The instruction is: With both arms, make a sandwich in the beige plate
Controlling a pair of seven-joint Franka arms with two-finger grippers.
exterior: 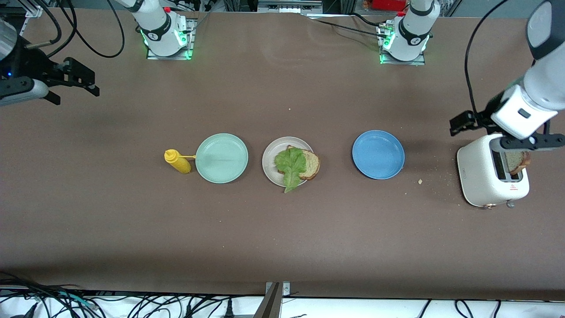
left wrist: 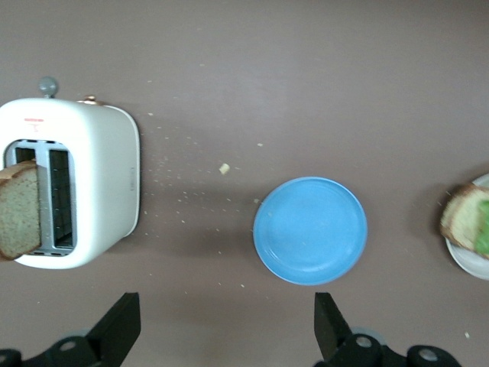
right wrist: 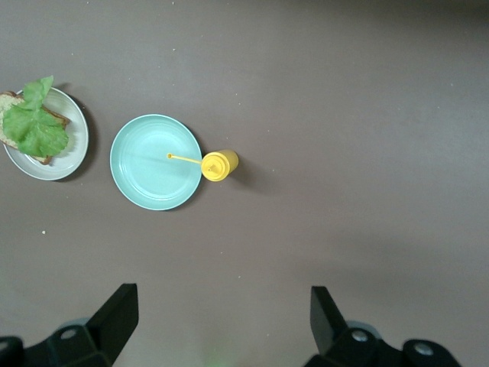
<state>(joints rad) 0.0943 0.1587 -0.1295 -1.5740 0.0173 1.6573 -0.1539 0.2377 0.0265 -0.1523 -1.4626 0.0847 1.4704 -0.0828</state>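
The brown desk (exterior: 282,238) carries a row of things along its middle. At the left arm's end stands a white two-slot toaster (exterior: 490,176), with a slice of brown wholemeal bread (exterior: 517,161) standing up out of one slot. The left hand (left wrist: 225,325) hangs over the desk just beside the toaster, its fingers spread wide and holding nothing; the slice is not yet gripped. The right hand (right wrist: 221,321) waits over the right arm's end of the desk, spread wide and empty as well.

Toward the middle lies a round blue plate (exterior: 378,154), bare. Next comes the round pale beige plate (exterior: 271,165), at the centre of the row, on which a first slice of brown bread (exterior: 310,164) is topped by a ruffled green lettuce leaf (exterior: 290,167) that overhangs the rim toward the front camera. Then a round mint green plate (exterior: 221,158) is seen, and touching its rim the nozzle of a small yellow squeeze bottle (exterior: 178,161).

The step in hand is judged to be the lifting of the second slice. The wide fingers should be brought squarely over the upright slice, closed on its flat faces rather than the crust, and drawn straight up so the slot walls are not scraped. A light squeeze is advised, since bread crushes. The slice should then be turned flat and laid square over the lettuce
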